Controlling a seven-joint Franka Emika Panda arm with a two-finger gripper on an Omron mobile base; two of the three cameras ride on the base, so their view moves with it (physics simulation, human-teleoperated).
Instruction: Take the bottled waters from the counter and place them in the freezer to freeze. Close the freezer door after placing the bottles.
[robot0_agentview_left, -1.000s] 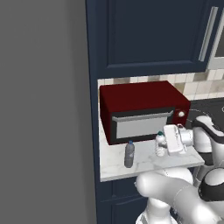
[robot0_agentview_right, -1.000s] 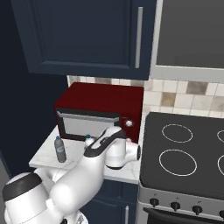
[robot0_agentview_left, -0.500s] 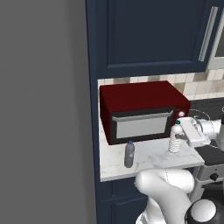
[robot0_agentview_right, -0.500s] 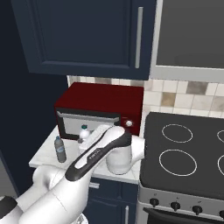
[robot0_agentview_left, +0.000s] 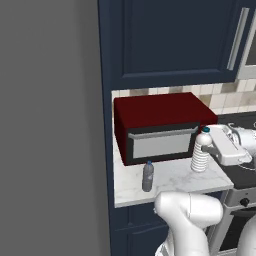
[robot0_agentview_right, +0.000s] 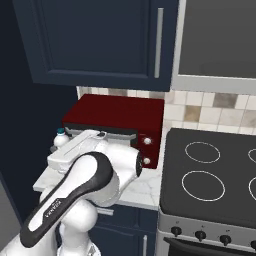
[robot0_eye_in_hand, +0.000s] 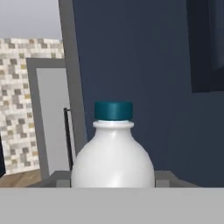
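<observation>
Gripping the white bottle (robot0_agentview_left: 201, 151) with a blue cap, your end effector (robot0_agentview_left: 212, 148) has pinched it from the side, in front of the red microwave (robot0_agentview_left: 160, 125). You can see the grey bottle (robot0_agentview_left: 148, 176) standing apart on the surface (robot0_agentview_left: 170, 185), near the microwave's front.

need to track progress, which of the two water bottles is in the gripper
The clear-white ribbed bottle with the blue cap; the gripper grips it. The smoky grey bottle stands alone.
</observation>
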